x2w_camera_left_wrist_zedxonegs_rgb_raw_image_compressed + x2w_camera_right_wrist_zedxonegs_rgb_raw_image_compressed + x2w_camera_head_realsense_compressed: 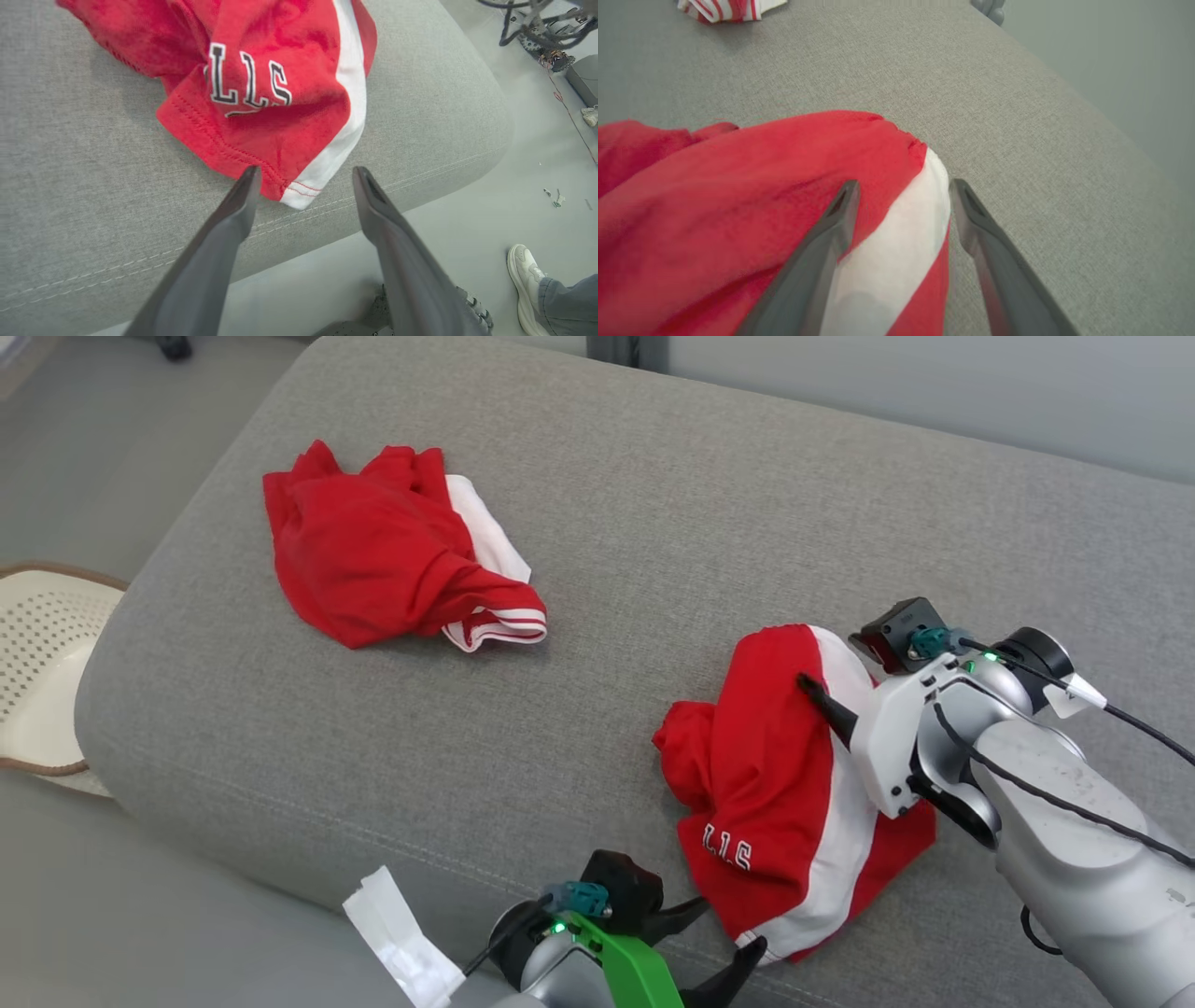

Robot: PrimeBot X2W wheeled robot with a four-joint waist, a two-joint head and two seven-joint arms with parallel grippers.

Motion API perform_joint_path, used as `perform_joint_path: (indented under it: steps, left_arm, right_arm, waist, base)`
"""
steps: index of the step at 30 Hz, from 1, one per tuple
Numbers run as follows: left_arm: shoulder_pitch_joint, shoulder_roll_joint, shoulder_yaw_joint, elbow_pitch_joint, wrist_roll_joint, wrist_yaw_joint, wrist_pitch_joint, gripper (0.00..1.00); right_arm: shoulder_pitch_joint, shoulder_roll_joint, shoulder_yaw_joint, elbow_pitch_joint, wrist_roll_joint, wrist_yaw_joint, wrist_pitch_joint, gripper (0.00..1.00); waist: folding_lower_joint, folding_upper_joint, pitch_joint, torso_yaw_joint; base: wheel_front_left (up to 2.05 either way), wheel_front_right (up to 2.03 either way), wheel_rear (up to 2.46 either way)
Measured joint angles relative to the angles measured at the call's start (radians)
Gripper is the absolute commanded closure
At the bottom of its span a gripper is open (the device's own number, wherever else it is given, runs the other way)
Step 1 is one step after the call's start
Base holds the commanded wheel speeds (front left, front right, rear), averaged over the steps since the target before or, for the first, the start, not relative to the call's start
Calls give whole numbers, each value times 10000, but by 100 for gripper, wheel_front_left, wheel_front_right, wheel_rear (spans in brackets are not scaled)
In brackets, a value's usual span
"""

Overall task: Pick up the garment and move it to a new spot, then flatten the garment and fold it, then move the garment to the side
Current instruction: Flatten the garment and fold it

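Garment [775, 775] on couch [653, 523], hem at twelve o'clock of wide-open, empty left gripper [303, 172], right gripper [903, 186] wide open, empty, over its stripe

The head view shows you the grey cushion [607, 523] from above and some way back, looking forward and down, with the left gripper [728, 926] at its lower edge and the right arm [1074, 821] at the lower right. The left wrist view looks close along its own fingers [233, 219] at the cushion's front edge and the floor [514, 219] beyond; the right wrist view sits closer still, low across the cushion top. All three share the red-and-white garment [784, 775] by the front edge.
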Motion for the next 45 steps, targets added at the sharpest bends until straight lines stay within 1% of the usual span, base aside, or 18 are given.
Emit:
perform_joint_path:
  steps: [5, 11, 16, 22, 30, 31, 33, 34, 41, 45]
  left_arm:
    - [44, 8, 27, -6, -146, 0, -182, 0]
    - [44, 8, -46, -12, -157, 0, -267, 0]
    - [35, 6, -82, 29, -157, 0, -336, 0]
    - [7, 6, -96, 50, -159, 0, -355, 0]
    - [-122, 4, -151, 102, -222, 0, -401, 0]
    - [-122, 4, -165, 113, -244, 0, -418, 0]
    - [-124, 2, -171, 132, -249, 0, -433, 0]
    - [-124, 2, -169, 161, -251, 0, -445, 0]
    - [-124, 2, -117, 357, -351, 0, -535, 0]
    - [-124, 2, -105, 418, -414, 4, -608, 0]
  right_arm:
    - [-503, -88, 393, 84, 466, 0, 13, 0]
    - [-845, -554, 441, 355, 940, 0, 15, 0]
    - [-972, -842, 694, 625, 1129, 0, 13, 0]
    - [-973, -869, 1078, 844, 1657, 0, 73, 0]
    - [-981, -951, 1317, 1135, 2209, 0, 159, 0]
    - [-982, -957, 1363, 1170, 2299, 0, 198, 34]
    - [-982, -965, 1461, 1198, 2406, 0, 201, 81]
    - [-985, -961, 1517, 1198, 2485, 2, 196, 100]
    - [-1092, -943, 1845, 1145, 3172, 0, 188, 100]
    - [-1097, -932, 2040, 945, 3850, 0, 332, 100]
  waist:
    - [0, 0, 76, 381]
    - [0, 0, 307, 523]
    - [0, 0, 427, 618]
    - [0, 0, 565, 688]
    - [0, 0, 672, 782]
    - [0, 0, 676, 789]
    - [0, 0, 679, 797]
    - [0, 0, 671, 797]
    - [0, 0, 536, 688]
    - [0, 0, 348, 588]
  base:
    - [0, 0, 0]
    - [0, 0, 0]
    - [0, 0, 0]
    - [0, 0, 0]
    - [0, 0, 0]
    - [0, 0, 0]
    - [0, 0, 0]
    - [0, 0, 0]
    - [0, 0, 0]
    - [0, 0, 0]
